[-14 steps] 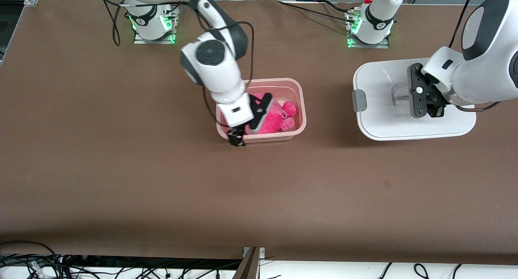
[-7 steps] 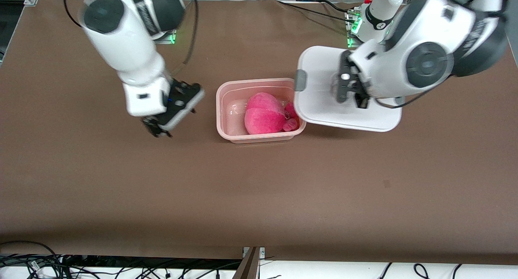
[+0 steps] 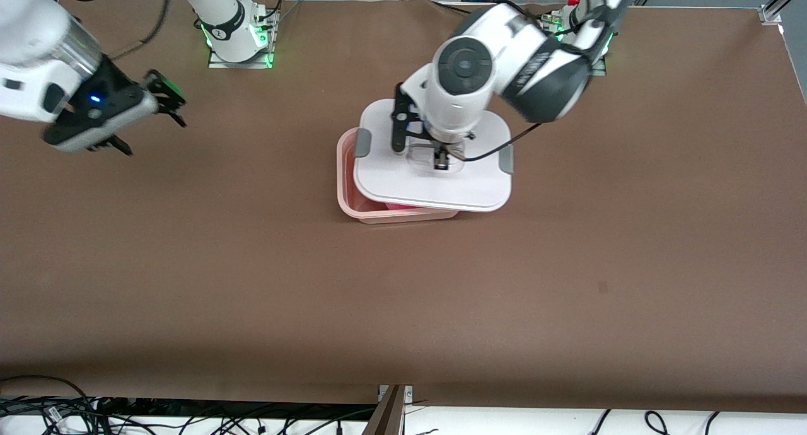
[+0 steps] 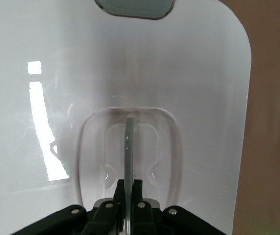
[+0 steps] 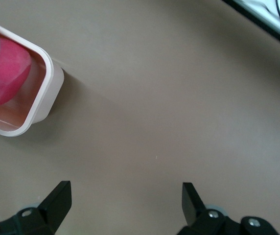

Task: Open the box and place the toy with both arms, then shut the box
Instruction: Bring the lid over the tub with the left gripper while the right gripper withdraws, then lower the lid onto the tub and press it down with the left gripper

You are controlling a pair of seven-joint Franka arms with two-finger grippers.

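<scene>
The lid (image 4: 115,73) is glossy white plastic, the box (image 5: 42,93) translucent pink plastic, the toy (image 5: 5,73) soft plush, the surface (image 3: 403,284) matt brown.

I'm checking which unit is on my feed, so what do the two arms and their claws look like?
Both arms are glossy white with dark grey to black joint bands and round dark joint caps. Black cables loop along them, and green lights glow at both bases. The left claw is black with slim fingers. The right claw is black on a grey-edged wrist block showing a small blue light.
</scene>
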